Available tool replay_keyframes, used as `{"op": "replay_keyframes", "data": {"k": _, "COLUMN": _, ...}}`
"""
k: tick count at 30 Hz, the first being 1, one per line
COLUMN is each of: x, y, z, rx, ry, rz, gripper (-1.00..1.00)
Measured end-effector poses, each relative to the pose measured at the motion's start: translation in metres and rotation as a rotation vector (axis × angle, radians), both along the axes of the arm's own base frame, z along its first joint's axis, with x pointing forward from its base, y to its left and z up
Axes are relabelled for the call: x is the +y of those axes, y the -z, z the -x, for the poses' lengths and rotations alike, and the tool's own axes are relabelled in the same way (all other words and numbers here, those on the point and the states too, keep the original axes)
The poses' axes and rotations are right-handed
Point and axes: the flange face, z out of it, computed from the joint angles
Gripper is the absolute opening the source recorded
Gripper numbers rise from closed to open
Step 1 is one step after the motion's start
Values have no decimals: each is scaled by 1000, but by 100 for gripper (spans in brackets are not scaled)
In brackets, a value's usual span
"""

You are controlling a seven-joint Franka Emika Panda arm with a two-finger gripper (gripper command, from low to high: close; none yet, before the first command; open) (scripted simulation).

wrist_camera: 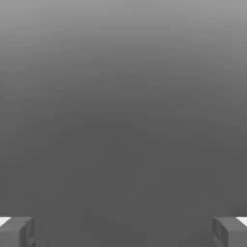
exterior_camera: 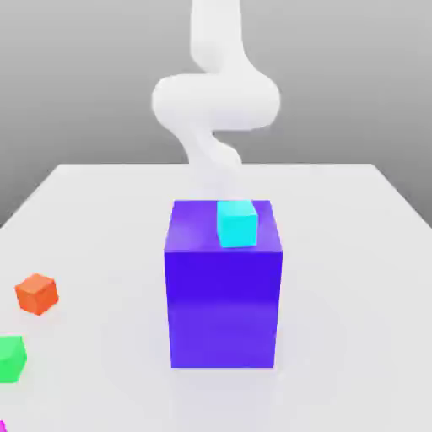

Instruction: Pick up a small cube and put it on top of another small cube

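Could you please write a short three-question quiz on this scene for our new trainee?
1. True or false: the cyan cube rests on top of the big blue-purple block.
2. Which small cube lies nearer the exterior view's bottom edge? a) the orange-red cube b) the green cube
3. Fill in one word: in the hand view, the gripper's two fingers stand wide ____.

Key: 1 true; 2 b; 3 apart.
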Motion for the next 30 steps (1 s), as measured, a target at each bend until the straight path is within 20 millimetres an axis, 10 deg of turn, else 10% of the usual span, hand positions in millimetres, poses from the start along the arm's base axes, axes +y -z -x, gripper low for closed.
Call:
{"op": "replay_keyframes", "data": {"k": 15, "x": -115, "y": 177, "z": -147, "rx": 290, "ry": 544, "rz": -200, "gripper": 0}}
{"op": "replay_keyframes", "data": {"k": 30, "x": -252, "y": 420, "z": -173, "rx": 532, "ry": 1097, "rz": -449, "gripper": 0}}
